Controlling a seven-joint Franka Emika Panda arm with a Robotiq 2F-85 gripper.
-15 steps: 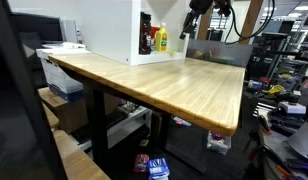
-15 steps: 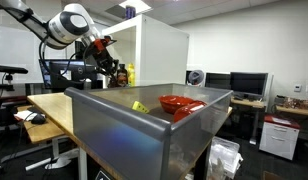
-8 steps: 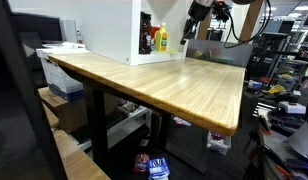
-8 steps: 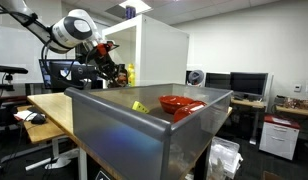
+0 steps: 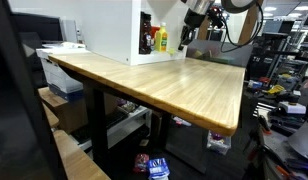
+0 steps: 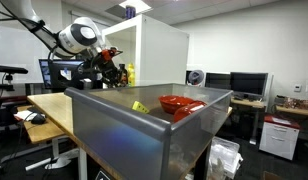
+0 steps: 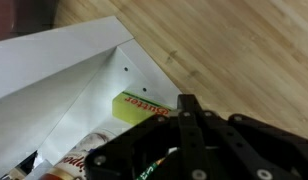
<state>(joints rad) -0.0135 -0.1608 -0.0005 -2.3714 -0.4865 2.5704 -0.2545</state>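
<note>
My gripper (image 5: 186, 34) hangs above the far end of the wooden table (image 5: 164, 85), just in front of the open side of a white cabinet (image 5: 119, 30). Its black fingers (image 7: 186, 105) are pressed together, and I see nothing clamped between the tips. A yellow bottle (image 5: 163, 39) and a dark bottle (image 5: 147, 40) stand inside the cabinet. In the wrist view a yellow-green box labelled Butter (image 7: 142, 106) lies on the cabinet floor right beside the fingertips, with other packets (image 7: 84, 152) partly hidden under the gripper. The gripper (image 6: 112, 68) also shows near the yellow bottle (image 6: 130, 75).
A grey plastic bin (image 6: 134, 135) fills the foreground of an exterior view, holding a red bowl (image 6: 180, 103) and a small yellow item (image 6: 140, 106). White boxes (image 5: 62, 58) stand at the table's left end. Desks with monitors (image 6: 246, 86) are behind.
The arm has swung closer to the cabinet opening and its wrist has turned a little. The gripper stayed shut throughout.
</note>
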